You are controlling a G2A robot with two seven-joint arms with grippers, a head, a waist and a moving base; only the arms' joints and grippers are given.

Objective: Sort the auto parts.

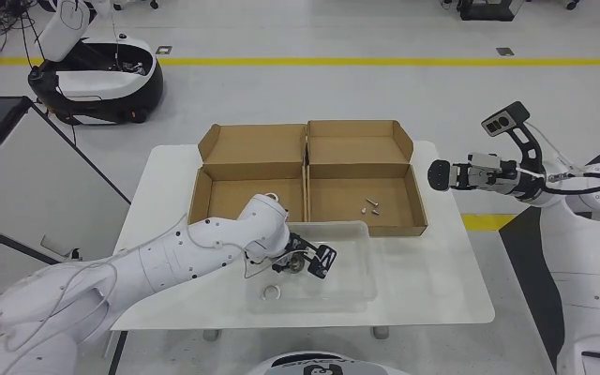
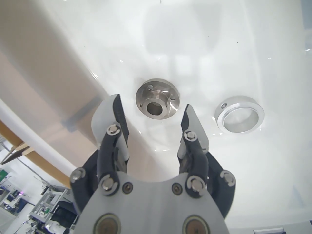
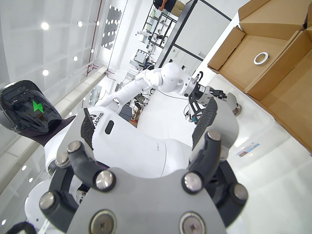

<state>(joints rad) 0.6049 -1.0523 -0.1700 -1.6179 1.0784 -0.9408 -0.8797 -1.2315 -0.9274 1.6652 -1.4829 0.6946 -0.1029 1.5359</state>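
A steel flanged hub (image 2: pixel 157 101) lies on the floor of the clear plastic tray (image 1: pixel 354 281) at the table's front. My left gripper (image 2: pixel 153 104) hangs just over it, open, one finger on each side of the hub and nothing gripped. A silver ring collar (image 2: pixel 239 113) lies beside the hub; it shows in the top view as a ring (image 1: pixel 271 292) near the tray's front left. My right gripper (image 3: pixel 150 109) is open and empty, held in the air off the table's right edge (image 1: pixel 439 174).
Two open cardboard boxes stand side by side behind the tray. The left box (image 3: pixel 243 57) holds a silver ring (image 3: pixel 261 58); the right box (image 1: pixel 361 178) holds small bolts (image 1: pixel 371 204). A dark robot base (image 1: pixel 94 80) stands on the floor far left.
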